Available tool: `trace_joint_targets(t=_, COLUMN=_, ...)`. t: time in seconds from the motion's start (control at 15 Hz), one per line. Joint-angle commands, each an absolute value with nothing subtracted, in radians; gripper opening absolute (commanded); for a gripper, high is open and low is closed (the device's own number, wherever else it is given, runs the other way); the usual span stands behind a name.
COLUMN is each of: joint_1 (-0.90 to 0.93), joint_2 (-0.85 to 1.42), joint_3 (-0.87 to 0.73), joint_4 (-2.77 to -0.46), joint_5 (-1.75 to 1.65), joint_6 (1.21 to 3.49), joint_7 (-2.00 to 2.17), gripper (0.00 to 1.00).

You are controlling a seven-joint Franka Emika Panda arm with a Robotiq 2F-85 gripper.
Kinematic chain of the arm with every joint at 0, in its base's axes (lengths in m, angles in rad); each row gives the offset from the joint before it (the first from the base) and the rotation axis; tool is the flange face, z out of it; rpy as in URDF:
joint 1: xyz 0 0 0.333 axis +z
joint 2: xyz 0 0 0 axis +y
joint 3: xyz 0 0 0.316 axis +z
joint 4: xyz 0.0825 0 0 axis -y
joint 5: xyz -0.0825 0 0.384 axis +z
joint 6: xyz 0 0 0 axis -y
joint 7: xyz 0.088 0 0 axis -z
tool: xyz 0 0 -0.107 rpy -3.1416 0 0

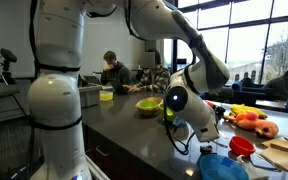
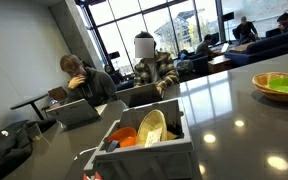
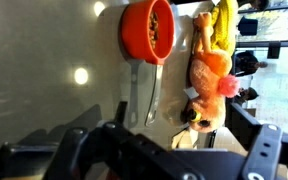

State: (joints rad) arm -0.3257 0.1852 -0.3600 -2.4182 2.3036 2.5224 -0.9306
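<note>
Evidently nothing is grasped yet: the gripper (image 3: 164,142) hangs wide open and empty above the counter (image 3: 44,60), near the orange cup (image 3: 147,28) beside a plush toy (image 3: 209,80).

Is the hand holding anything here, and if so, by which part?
Nothing is held: the hand is open and empty, hovering above the red handled cup and orange plush toy.

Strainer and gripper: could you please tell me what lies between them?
In the wrist view, only bare counter and the handle of the strainer lie before the open gripper.
</note>
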Motion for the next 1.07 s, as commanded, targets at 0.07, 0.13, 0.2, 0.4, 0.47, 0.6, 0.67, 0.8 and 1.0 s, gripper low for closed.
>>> trace_joint_targets(t=0.07, joint_1=-0.278, joint_2=0.199, joint_3=-0.363, joint_4=-2.383, joint_5=2.289, joint_6=2.522, joint_7=-0.934, gripper=1.0)
trace_joint_targets(t=0.13, joint_1=-0.27, joint_2=0.2, joint_3=-0.362, joint_4=-2.379, joint_5=2.29, joint_6=2.522, joint_7=-0.937, gripper=1.0)
trace_joint_targets(t=0.2, joint_1=-0.267, joint_2=0.202, joint_3=-0.364, joint_4=-2.375, joint_5=2.29, joint_6=2.519, joint_7=-0.934, gripper=1.0)
trace_joint_targets(t=0.4, joint_1=-0.27, joint_2=0.217, joint_3=-0.373, joint_4=-2.368, joint_5=2.293, joint_6=2.515, joint_7=-0.924, gripper=1.0)
trace_joint_targets(t=0.47, joint_1=-0.277, joint_2=0.226, joint_3=-0.378, joint_4=-2.365, joint_5=2.293, joint_6=2.508, joint_7=-0.914, gripper=1.0)
trace_joint_targets(t=0.6, joint_1=-0.286, joint_2=0.243, joint_3=-0.389, joint_4=-2.36, joint_5=2.29, joint_6=2.507, joint_7=-0.898, gripper=1.0)
trace_joint_targets(t=0.67, joint_1=-0.29, joint_2=0.252, joint_3=-0.395, joint_4=-2.357, joint_5=2.291, joint_6=2.504, joint_7=-0.892, gripper=1.0)
trace_joint_targets(t=0.8, joint_1=-0.294, joint_2=0.264, joint_3=-0.404, joint_4=-2.351, joint_5=2.294, joint_6=2.502, joint_7=-0.882, gripper=1.0)
trace_joint_targets(t=1.0, joint_1=-0.292, joint_2=0.272, joint_3=-0.41, joint_4=-2.349, joint_5=2.299, joint_6=2.491, joint_7=-0.874, gripper=1.0)
